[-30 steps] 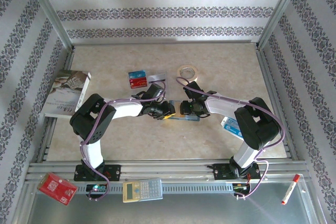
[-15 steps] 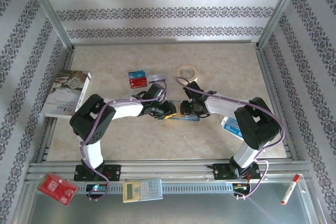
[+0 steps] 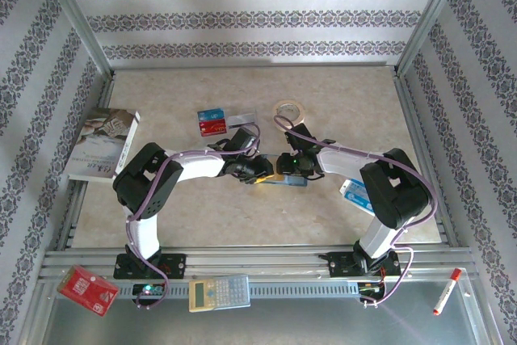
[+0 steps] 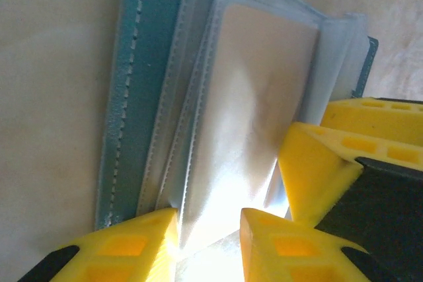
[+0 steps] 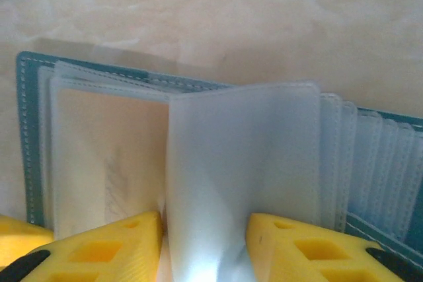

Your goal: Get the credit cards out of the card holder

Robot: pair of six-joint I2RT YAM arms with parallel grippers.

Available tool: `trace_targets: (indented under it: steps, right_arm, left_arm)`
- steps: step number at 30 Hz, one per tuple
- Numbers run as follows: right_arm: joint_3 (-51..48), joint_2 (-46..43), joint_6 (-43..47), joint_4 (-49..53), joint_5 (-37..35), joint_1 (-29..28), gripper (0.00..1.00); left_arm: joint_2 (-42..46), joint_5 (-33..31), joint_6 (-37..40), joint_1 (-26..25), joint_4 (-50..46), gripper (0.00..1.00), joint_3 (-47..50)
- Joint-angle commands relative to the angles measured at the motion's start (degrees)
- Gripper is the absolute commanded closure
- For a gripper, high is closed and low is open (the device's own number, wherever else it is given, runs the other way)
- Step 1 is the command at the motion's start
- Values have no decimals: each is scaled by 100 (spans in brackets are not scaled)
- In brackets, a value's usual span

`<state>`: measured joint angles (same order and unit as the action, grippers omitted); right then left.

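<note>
Two black-and-white arms meet mid-table over the flat teal stitched card holder (image 3: 283, 181); small glossy plastic credit cards (image 3: 220, 121) lie behind. Left wrist: left gripper (image 4: 208, 229), yellow ribbed fingers parted at the edge of a frosted sleeve. Right wrist: right gripper (image 5: 205, 232) is part open over an upright translucent sleeve.

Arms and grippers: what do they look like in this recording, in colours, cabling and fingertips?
Both arms have white link tubes and bulky black joint housings, and a purple cable loops along each from base to wrist. The left gripper and the right gripper carry bright yellow wedge-shaped fingertips with recessed rectangular pockets, mounted on black finger bodies. No markings are legible.
</note>
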<state>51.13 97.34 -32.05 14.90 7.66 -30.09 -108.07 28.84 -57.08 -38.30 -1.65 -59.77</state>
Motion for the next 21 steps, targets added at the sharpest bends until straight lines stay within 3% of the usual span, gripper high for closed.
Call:
trace_targets:
  steps: [1, 5, 15, 21]
  right_arm:
    - [-418, 391, -205, 241, 473, 66, 54]
    - [-478, 19, -275, 171, 678, 232, 53]
    - [-635, -1216, -585, 206, 668, 590, 49]
    - [-945, -2061, -861, 199, 252, 900, 47]
  left_arm:
    - [-147, 480, -92, -64, 657, 68, 141]
    - [-35, 826, -329, -1, 1498, 69, 314]
    - [1, 1068, -225, -23, 1829, 69, 184]
    - [-141, 1130, -233, -113, 1887, 68, -103]
